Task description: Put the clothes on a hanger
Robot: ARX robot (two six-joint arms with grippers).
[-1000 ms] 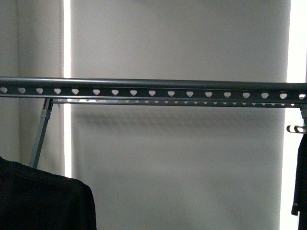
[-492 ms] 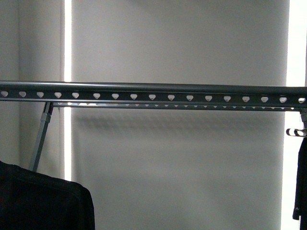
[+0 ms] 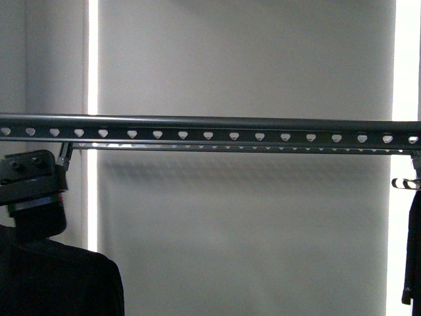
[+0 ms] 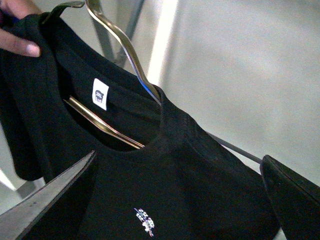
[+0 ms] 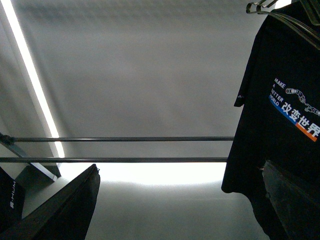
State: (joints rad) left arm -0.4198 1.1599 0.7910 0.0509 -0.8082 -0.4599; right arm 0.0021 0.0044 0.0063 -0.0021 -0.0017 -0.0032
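Observation:
The grey rail with heart-shaped holes spans the front view. The black T-shirt with white "MAKE" text, chain graphic and coloured characters hangs from a hanger hook. It fills the right side of the right wrist view beside one finger of my open, empty right gripper. A black garment edge hangs at the rail's right end. My left gripper is open, its fingers spread on either side of a plain dark garment with a tiny white logo.
The plain garment hangs on a shiny silver coat hanger, and a person's hand holds its shoulder. My left arm's wrist stands above that garment at the lower left. Two thin lower rack bars cross the right wrist view.
My left arm's wrist has risen into the front view at the left, above the dark garment. The garment's top has sunk slightly. The rail has shifted a little downward in the picture.

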